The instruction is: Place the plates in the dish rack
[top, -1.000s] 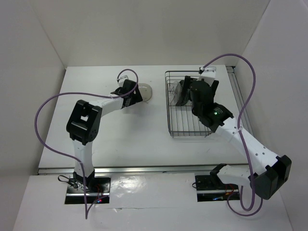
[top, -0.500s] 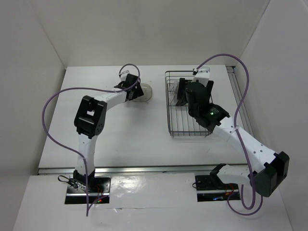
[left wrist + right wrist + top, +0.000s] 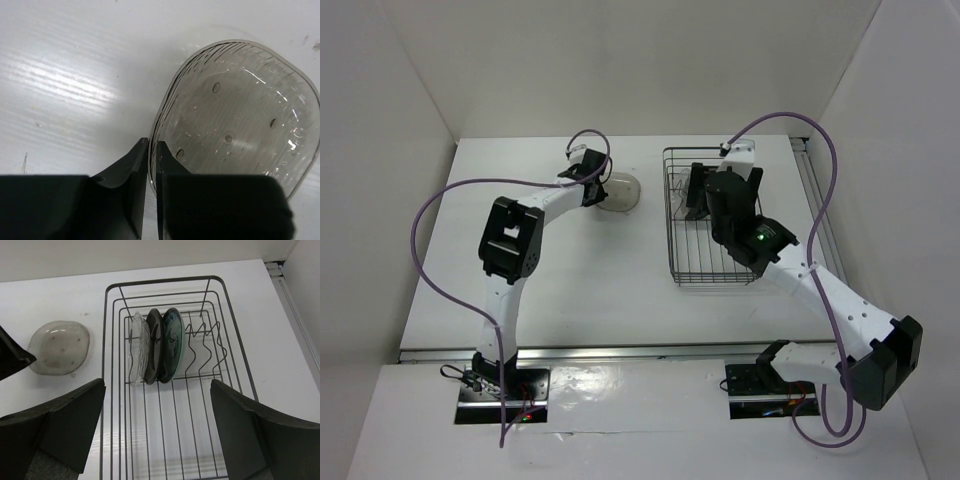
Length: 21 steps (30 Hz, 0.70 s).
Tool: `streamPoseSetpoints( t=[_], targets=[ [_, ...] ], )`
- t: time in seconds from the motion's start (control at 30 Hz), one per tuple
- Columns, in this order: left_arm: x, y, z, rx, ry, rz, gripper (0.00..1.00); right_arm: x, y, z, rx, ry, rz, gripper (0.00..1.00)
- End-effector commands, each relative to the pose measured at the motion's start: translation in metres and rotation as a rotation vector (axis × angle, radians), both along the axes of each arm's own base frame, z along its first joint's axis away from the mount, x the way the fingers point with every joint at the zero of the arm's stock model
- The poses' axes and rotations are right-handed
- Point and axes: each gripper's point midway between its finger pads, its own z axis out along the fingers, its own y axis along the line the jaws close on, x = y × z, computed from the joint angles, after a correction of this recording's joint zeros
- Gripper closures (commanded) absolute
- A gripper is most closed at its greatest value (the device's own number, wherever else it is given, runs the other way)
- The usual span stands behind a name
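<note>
- Presently the left tool has its two dark fingers almost together, clamped on the near rim of the beige speckled rounded-square plate.
- That plate lies on the white worktop, left of the dark wire dish rack and apart from it.
- Three plates stand upright side by side in the rack's dividers: clear glass plate, glossy black round plate, dark green-teal round plate.
- The right tool hovers over the rack, fingers wide apart, nothing between them.
</note>
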Motion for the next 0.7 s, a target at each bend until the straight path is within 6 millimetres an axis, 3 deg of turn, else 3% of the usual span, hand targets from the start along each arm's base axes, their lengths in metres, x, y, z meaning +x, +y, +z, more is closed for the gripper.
streamPoseSetpoints(
  t=[0.0, 0.07, 0.2, 0.3, 0.33, 0.37, 0.4, 0.43, 0.47, 0.5, 0.53, 0.57, 0.63, 0.67],
  targets=[
    [-0.003, 0.006, -0.009, 0.04, 0.058, -0.007, 0.81, -0.004, 0.002, 0.028, 0.071, -0.089, 0.014, 0.07],
    [0.0, 0.012, -0.009, 0.05, 0.06, 0.008, 0.98, -0.007, 0.0, 0.03, 0.076, -0.096, 0.014, 0.07],
    [-0.008, 0.028, 0.002, 0.109, 0.068, 0.057, 1.0, -0.006, 0.008, 0.029, 0.094, -0.102, 0.054, 0.06],
    [-0.032, 0.044, 0.036, 0.122, 0.038, 0.108, 1.0, -0.002, 0.042, 0.019, 0.087, -0.064, 0.242, 0.06],
    [-0.039, 0.046, 0.047, 0.11, 0.012, 0.11, 1.0, -0.004, 0.064, 0.016, 0.112, -0.048, 0.354, 0.06],
    [-0.053, 0.052, 0.042, 0.106, 0.002, 0.11, 1.0, -0.003, 0.071, 0.024, 0.13, -0.075, 0.404, 0.06],
    [-0.059, 0.049, 0.086, 0.057, -0.095, 0.073, 1.0, -0.006, 0.08, 0.016, 0.125, -0.067, 0.461, 0.05],
    [-0.066, 0.048, 0.1, 0.031, -0.142, 0.053, 1.0, -0.014, 0.095, 0.02, 0.155, -0.08, 0.557, 0.05],
    [-0.078, 0.044, 0.096, 0.004, -0.176, -0.007, 1.0, -0.016, 0.1, 0.03, 0.177, -0.116, 0.596, 0.04],
    [-0.087, 0.044, 0.139, -0.039, -0.29, -0.034, 1.0, -0.023, 0.111, 0.028, 0.191, -0.111, 0.668, 0.04],
    [-0.095, 0.045, 0.15, -0.054, -0.333, -0.047, 1.0, -0.025, 0.115, 0.03, 0.187, -0.119, 0.696, 0.04],
    [-0.111, 0.04, 0.143, -0.049, -0.329, -0.09, 1.0, -0.025, 0.119, 0.032, 0.192, -0.118, 0.721, 0.04],
    [-0.126, 0.027, 0.183, -0.106, -0.454, -0.16, 1.0, -0.024, 0.124, 0.029, 0.185, -0.108, 0.76, 0.04],
    [-0.138, 0.016, 0.179, -0.117, -0.456, -0.211, 1.0, -0.023, 0.129, 0.029, 0.19, -0.112, 0.78, 0.04]
  ],
)
